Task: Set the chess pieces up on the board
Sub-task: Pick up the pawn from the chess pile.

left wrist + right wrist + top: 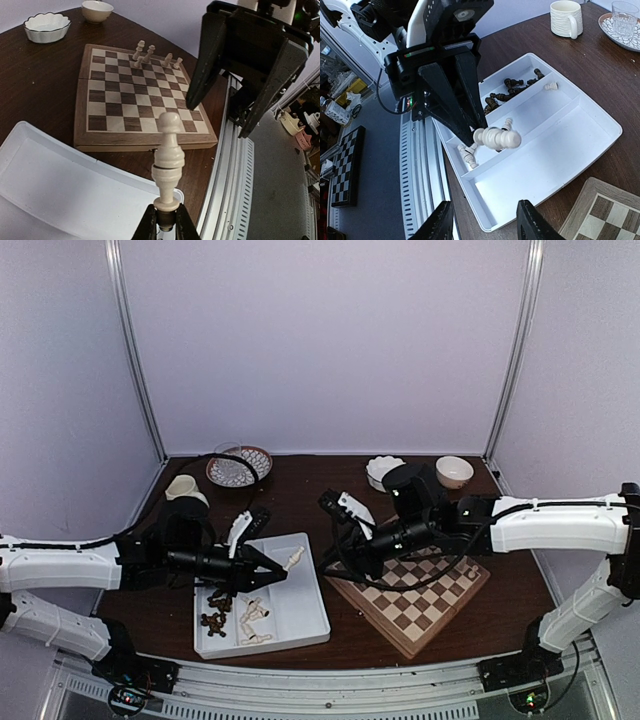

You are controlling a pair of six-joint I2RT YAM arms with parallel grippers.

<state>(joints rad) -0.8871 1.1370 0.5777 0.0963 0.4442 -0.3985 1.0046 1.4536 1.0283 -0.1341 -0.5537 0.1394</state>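
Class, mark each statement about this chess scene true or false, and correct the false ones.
1. The left pincer is shut on a cream piece. True.
2. Dark pieces lie in the tray. True.
3. The right pincer holds one of them. False: it is open and empty.
4. Dark pieces are also on the board. False: only cream pieces are on it, near one edge.
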